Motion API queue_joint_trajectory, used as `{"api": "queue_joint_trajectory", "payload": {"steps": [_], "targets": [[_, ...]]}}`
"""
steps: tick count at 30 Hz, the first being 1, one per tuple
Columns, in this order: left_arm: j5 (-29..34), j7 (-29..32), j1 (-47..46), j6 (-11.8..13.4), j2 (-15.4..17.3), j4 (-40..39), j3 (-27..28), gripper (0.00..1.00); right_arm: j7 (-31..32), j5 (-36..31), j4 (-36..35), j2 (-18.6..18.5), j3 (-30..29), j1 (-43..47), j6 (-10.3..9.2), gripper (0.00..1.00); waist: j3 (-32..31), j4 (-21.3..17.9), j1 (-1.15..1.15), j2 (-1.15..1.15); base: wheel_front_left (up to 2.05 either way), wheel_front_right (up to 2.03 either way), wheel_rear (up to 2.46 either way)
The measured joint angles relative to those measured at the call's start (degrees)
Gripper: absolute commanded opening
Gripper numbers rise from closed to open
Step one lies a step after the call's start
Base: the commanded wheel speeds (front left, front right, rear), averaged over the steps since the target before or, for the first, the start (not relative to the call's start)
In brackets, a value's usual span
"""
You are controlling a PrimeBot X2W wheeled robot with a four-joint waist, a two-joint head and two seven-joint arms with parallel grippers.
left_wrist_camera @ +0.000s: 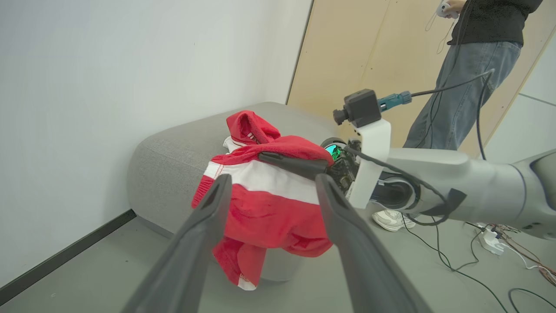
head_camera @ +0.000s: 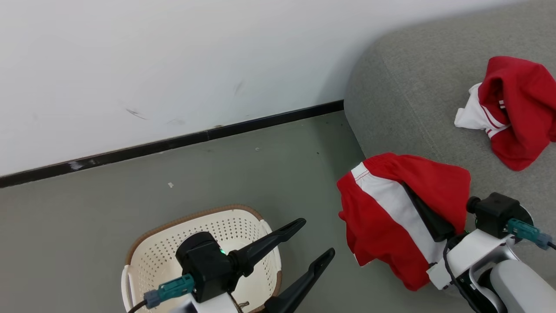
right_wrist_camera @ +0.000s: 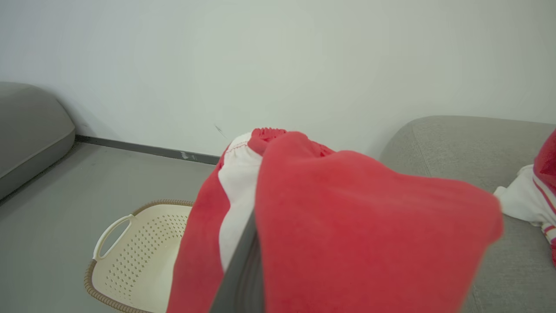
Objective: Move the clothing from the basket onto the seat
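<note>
My right gripper (head_camera: 417,204) is shut on a red garment with a white panel (head_camera: 391,208), which drapes over its dark fingers (right_wrist_camera: 243,269) and hangs at the front corner of the grey seat (head_camera: 412,87). Another red and white garment (head_camera: 517,108) lies crumpled further back on the seat. The cream basket (head_camera: 160,256) stands on the floor at the lower left, its visible inside bare plastic. Just above it my left gripper (head_camera: 315,238) is open and holds nothing. In the left wrist view its fingers (left_wrist_camera: 221,187) frame the hanging garment (left_wrist_camera: 269,208).
A white wall with a black baseboard (head_camera: 173,143) runs behind the basket. A person in jeans (left_wrist_camera: 469,87) stands beyond the right arm by a wooden panel, with cables (left_wrist_camera: 478,261) on the floor there. Another grey cushion (right_wrist_camera: 26,126) lies left of the basket (right_wrist_camera: 143,252).
</note>
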Motion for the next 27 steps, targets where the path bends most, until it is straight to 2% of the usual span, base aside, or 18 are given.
{"api": "queue_joint_trajectory", "payload": {"steps": [4,12,18,27], "targets": [[0.4,-0.5,0.3,0.0,0.0,-0.6,-0.2,1.0,0.1,0.2,-1.5,0.1,-3.4,1.4,0.0,0.0,0.2,-2.1,0.0,0.0,0.0,0.0,0.0],[2.0,-0.5,1.6,0.8,0.0,-2.0,-0.5,1.0,1.7,6.4,-3.1,0.7,-8.5,2.4,0.0,0.0,0.9,-5.3,0.0,0.0,0.0,0.0,0.0],[3.1,-0.5,1.7,2.0,0.1,-3.9,-0.7,1.0,3.9,9.9,-3.6,-1.2,-13.5,1.3,0.0,0.0,2.3,-7.2,0.0,0.0,0.0,0.0,0.0],[5.0,0.4,2.4,3.8,0.9,-5.3,-0.6,1.0,8.7,16.6,1.6,-2.6,-22.4,-6.5,0.0,0.0,5.6,-7.5,0.0,0.0,0.0,0.0,0.0]]}}
